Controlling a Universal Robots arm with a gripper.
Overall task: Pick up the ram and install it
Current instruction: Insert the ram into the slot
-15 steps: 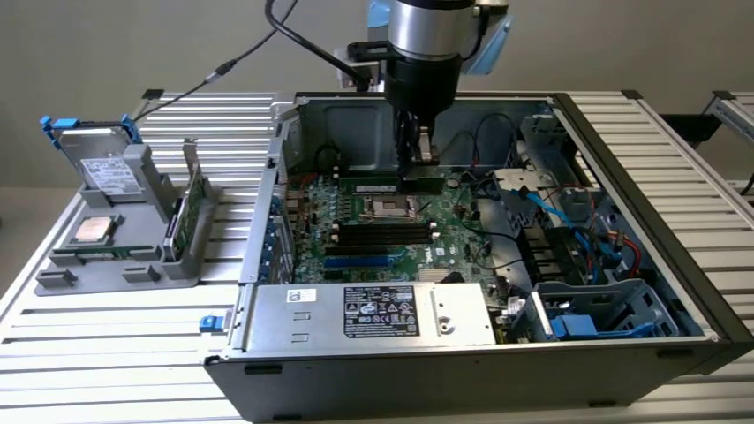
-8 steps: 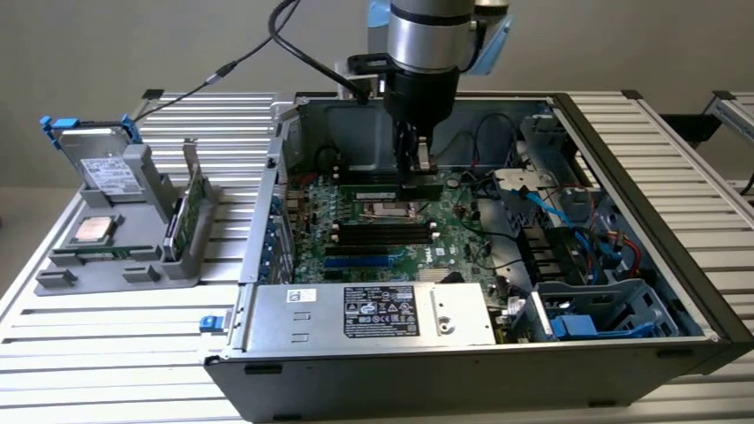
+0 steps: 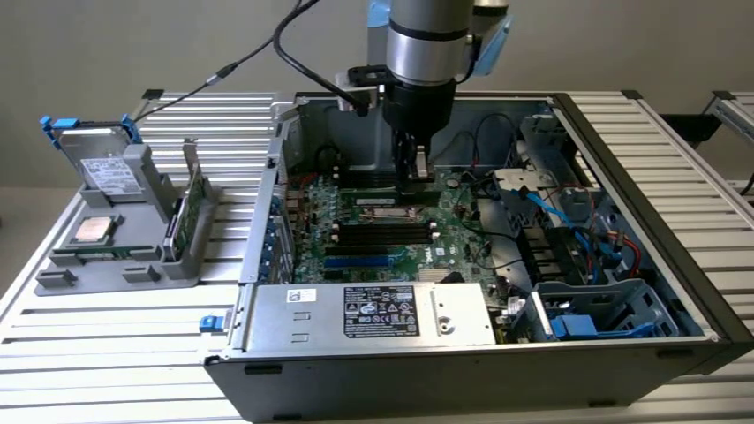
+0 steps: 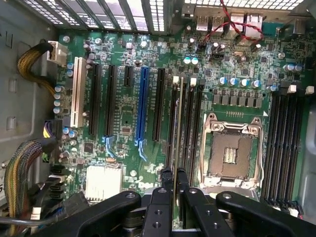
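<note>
My gripper (image 3: 409, 179) reaches down into the open computer case (image 3: 659, 168), just above the motherboard (image 3: 389, 234). In the wrist view the gripper (image 4: 174, 180) is shut on the ram (image 4: 178, 123), a thin green stick seen edge-on. The ram stands upright over the bank of black memory slots (image 4: 191, 123) beside the empty processor socket (image 4: 231, 150), lined up along them. Whether its lower edge touches a slot I cannot tell.
A second bank of memory slots (image 4: 284, 143) lies beyond the socket, and expansion slots (image 4: 143, 106) run on the other side. Cable bundles (image 4: 22, 170) hang by the case wall. The power supply (image 3: 377, 311) fills the case front. A grey rack (image 3: 118, 256) at the exterior view's left holds a drive box (image 3: 104, 163) and a silver chip (image 3: 92, 230).
</note>
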